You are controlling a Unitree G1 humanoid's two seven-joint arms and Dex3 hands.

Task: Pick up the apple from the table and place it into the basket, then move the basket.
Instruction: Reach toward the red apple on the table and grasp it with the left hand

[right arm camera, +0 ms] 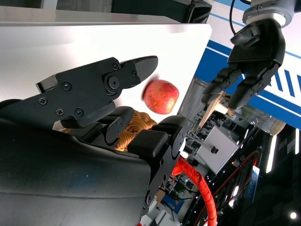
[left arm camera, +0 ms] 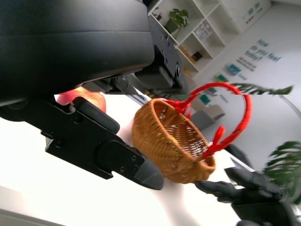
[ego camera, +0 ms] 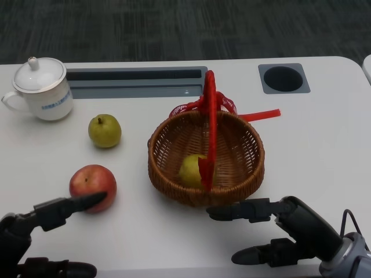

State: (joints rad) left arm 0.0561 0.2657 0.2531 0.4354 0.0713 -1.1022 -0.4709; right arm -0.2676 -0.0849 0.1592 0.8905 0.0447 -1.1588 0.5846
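White table [ego camera: 324,145]; dark carpet [ego camera: 174,26]; white shelving [left arm camera: 197,28] behind.

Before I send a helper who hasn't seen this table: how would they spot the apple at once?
On the white table, look left of the wicker basket with the red handle. The apple lies near the front edge, by the left hand. It is the only red fruit; the one behind it is yellow-green.
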